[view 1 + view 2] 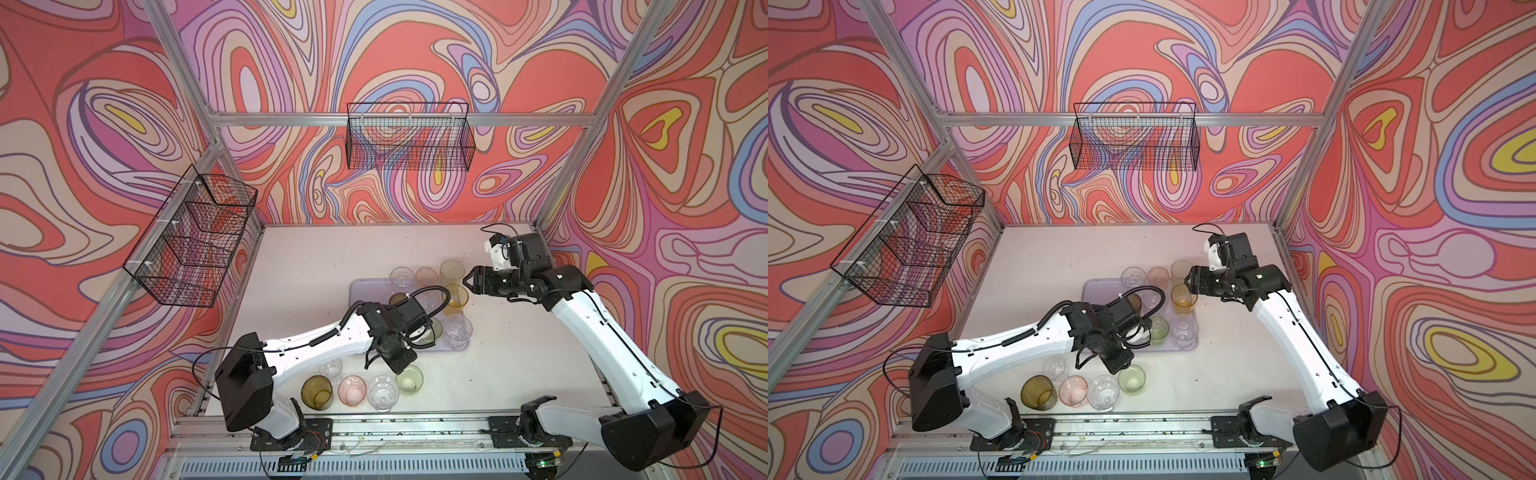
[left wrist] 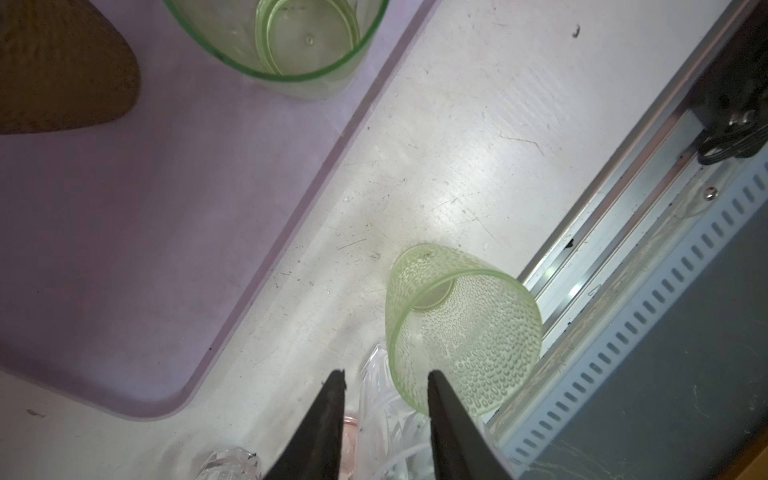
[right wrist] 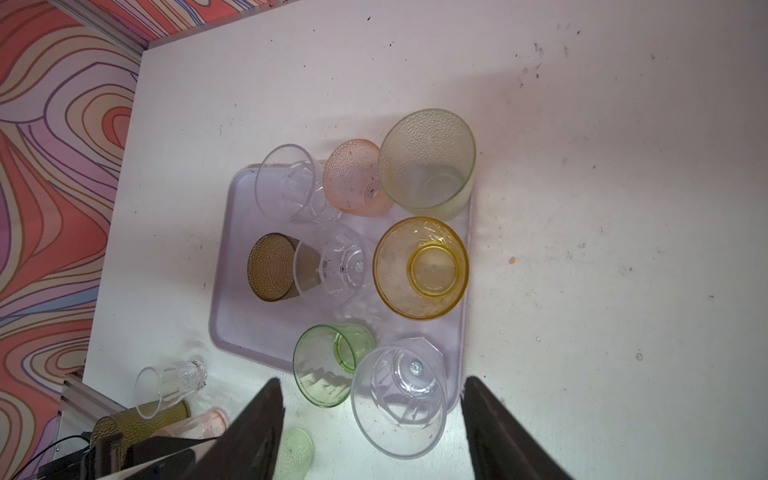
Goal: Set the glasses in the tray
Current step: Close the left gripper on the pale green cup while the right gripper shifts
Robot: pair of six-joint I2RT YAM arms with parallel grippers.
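The lilac tray (image 1: 361,291) holds several glasses, among them a yellow one (image 1: 456,297), a tall yellow-green one (image 1: 452,272) and a bright green one (image 3: 328,365). In front of the tray a row stands on the table: olive (image 1: 317,392), pink (image 1: 352,390), clear (image 1: 382,392) and dimpled pale green (image 1: 409,380). My left gripper (image 1: 370,361) hangs over this row, open and holding nothing. In the left wrist view, the left gripper (image 2: 385,372) shows the clear glass in its gap and the pale green glass (image 2: 461,328) just beyond. My right gripper (image 1: 468,281) is open wide, empty, at the tray's right edge.
Two black wire baskets hang on the frame, one on the back wall (image 1: 409,137) and one on the left wall (image 1: 195,237). An aluminium rail (image 1: 415,428) with both arm bases runs along the table's front edge. A small clear glass (image 1: 331,368) stands beside the left forearm.
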